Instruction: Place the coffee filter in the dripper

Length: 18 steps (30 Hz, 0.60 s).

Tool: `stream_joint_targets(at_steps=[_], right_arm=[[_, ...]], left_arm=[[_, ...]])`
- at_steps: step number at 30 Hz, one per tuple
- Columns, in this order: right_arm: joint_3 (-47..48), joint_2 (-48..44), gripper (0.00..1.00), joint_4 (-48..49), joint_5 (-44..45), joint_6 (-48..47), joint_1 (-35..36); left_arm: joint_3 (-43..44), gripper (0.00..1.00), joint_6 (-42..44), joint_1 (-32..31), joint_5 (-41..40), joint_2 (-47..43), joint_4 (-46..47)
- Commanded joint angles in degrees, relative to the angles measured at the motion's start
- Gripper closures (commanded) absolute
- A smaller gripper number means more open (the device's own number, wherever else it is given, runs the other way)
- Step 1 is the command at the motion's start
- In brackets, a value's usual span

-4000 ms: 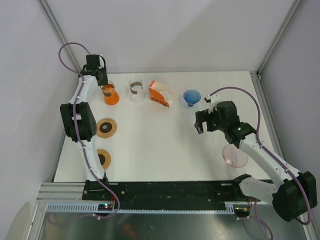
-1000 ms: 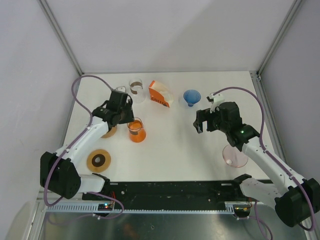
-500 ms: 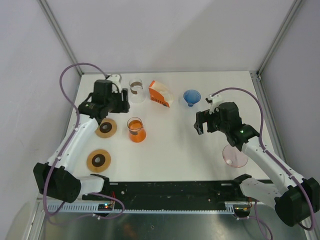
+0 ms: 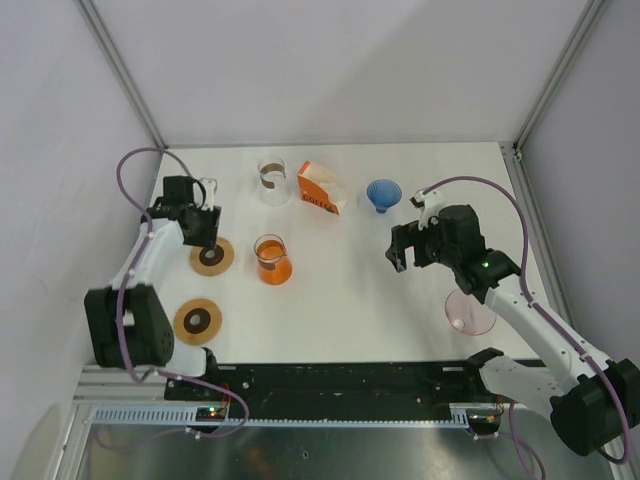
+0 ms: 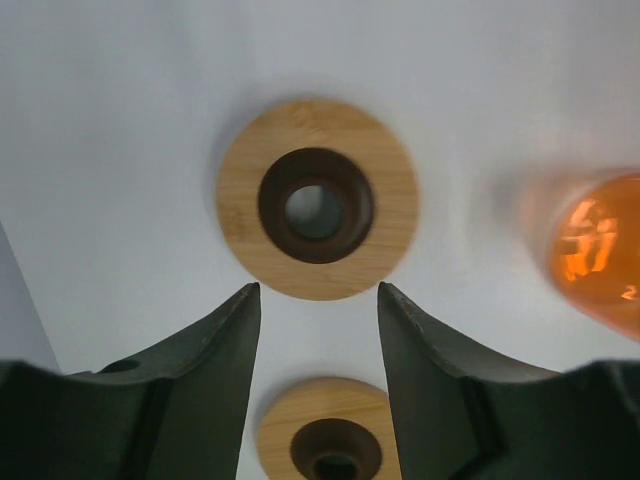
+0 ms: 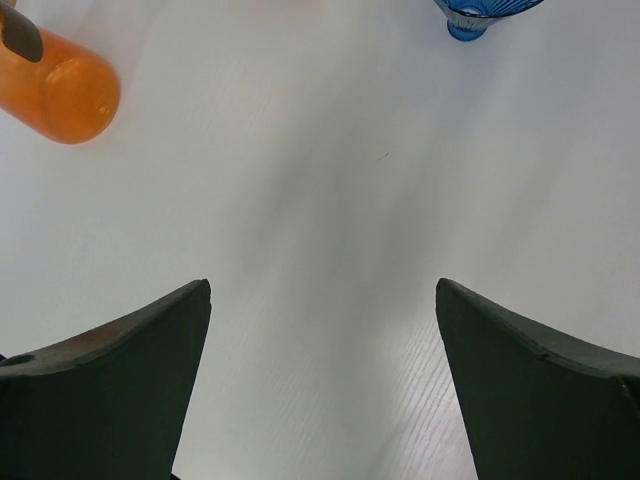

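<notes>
A blue dripper [image 4: 383, 194] stands at the back of the white table, and a pink dripper [image 4: 469, 312] stands at the right front. An orange-and-white filter pack [image 4: 318, 188] lies left of the blue dripper; no loose filter shows. My left gripper [image 4: 205, 238] is open and empty, hovering over a wooden ring [image 4: 212, 257]; its wrist view shows that ring [image 5: 316, 198] just ahead of the left gripper [image 5: 318, 300]. My right gripper [image 4: 398, 255] is open and empty, between the two drippers. In the right wrist view the right gripper [image 6: 322, 290] is over bare table, with the blue dripper [image 6: 485, 12] at the top edge.
An orange glass vessel [image 4: 270, 260] stands mid-table, right of the ring, and shows in both wrist views [image 5: 595, 250] [image 6: 55, 85]. A clear glass [image 4: 271, 180] stands at the back. A second wooden ring [image 4: 198, 321] lies at the left front, also in the left wrist view.
My left gripper carried the orange vessel from the back left to mid-table, let go of it, and swung back left over the wooden ring. The right arm has barely moved.
</notes>
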Motion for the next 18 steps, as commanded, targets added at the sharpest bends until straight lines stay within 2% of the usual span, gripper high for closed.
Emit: stream_joint_targets(at_steps=[1,9,18], right_arm=[[2.26,-1.92,0.01,0.13,-0.94,-0.14,0.36],[2.28,-1.03,0.01,0.09,-1.26,0.01,0.47],[2.28,-0.58,0.01,-0.03,-0.91,-0.11,0.48]], left_arm=[[2.08,0.45,5.05,6.48,-2.82,8.06,0.94],[2.41,0.48,11.47,8.39,-3.16,15.0,4.21],[5.3,0.56,8.87,8.68,1.7,18.94,5.58]])
